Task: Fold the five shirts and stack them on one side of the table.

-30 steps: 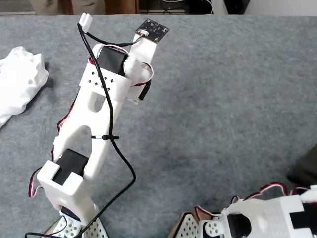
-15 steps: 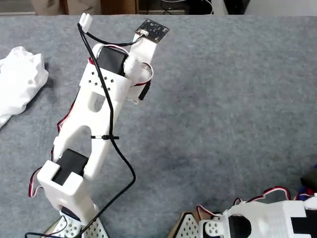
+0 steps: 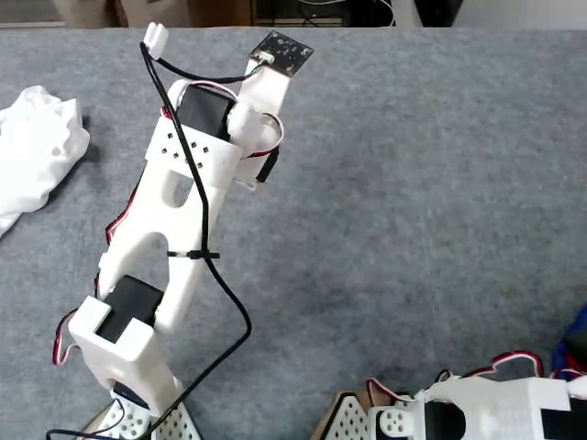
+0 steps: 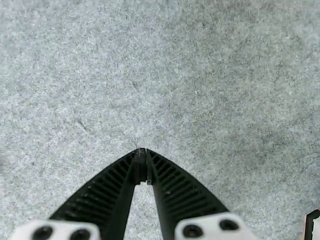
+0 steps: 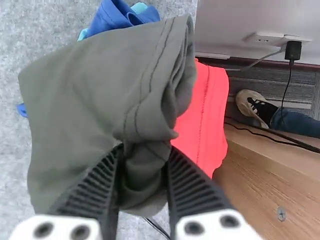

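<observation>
**Left arm.** The left arm [image 3: 183, 183] stands over the middle of the table [image 3: 413, 183]. The left gripper [image 4: 141, 156] has its jaws clenched tip to tip with nothing between them, above bare grey cloth.

**Right arm.** The right gripper [image 5: 145, 150] is grasping a bunched fold of the olive shirt [image 5: 100, 85], with the cloth pinched between the two ribbed fingers [image 5: 95, 185]. The rest of that shirt hangs folded beyond the jaws and is not spread out.

**Shirts accounted for.**
- The olive shirt is in the right gripper, at the right edge of the table.
- The red shirt [image 5: 205, 120] is partly under the olive one. It appears to hang over the table's right edge.
- The blue shirt [image 5: 117, 12] lies partly under the olive one, on the table.
- A teal scrap [image 5: 137, 7] touches the blue shirt. Whether it is a separate shirt cannot be told.
- The white shirt [image 3: 37, 137] is crumpled at the left edge of the table, well apart from the others.

**Progress.** The olive shirt is folded into a compact packet, and the red and blue shirts lie together under it as a pile at the right edge. In my judgement the task is well along, with the folded olive shirt being brought to the pile and the white shirt still left to fold. The middle of the table appears free for laying the white shirt out.
</observation>
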Available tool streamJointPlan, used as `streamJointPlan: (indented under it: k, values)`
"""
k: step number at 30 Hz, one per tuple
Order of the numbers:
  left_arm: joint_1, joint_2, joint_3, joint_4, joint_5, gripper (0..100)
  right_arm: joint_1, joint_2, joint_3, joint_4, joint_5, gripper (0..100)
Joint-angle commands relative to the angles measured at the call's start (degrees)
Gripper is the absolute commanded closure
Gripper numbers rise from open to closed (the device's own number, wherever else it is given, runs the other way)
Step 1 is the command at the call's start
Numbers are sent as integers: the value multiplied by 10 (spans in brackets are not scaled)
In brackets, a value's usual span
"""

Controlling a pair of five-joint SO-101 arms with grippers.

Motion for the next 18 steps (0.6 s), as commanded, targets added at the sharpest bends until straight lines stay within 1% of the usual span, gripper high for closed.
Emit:
streamJointPlan:
  k: [1, 4, 6, 10, 11, 14, 16, 18]
  values:
    - [-4, -31, -23, 5, -4, 981, 13, -39, 5, 7, 7, 831]
    - [-4, -31, -22, 5, -4, 981, 22, -40, 7, 7, 7, 715]
    - [-4, -31, -25, 5, -4, 981, 22, -51, 9, 7, 7, 666]
    - [-7, -31, -26, 5, -2, 981, 20, -95, 12, 7, 5, 656]
    - [-18, -31, -27, 5, 0, 980, 17, -105, 12, 8, 4, 656]
    - [-75, -30, -34, 5, 22, 980, -13, -136, 19, 8, 3, 656]
    - [-141, -26, -39, 5, 41, 979, -48, -153, 50, 8, 3, 656]
    - [-210, -25, -38, 5, 48, 978, -99, -176, 93, 8, 3, 656]
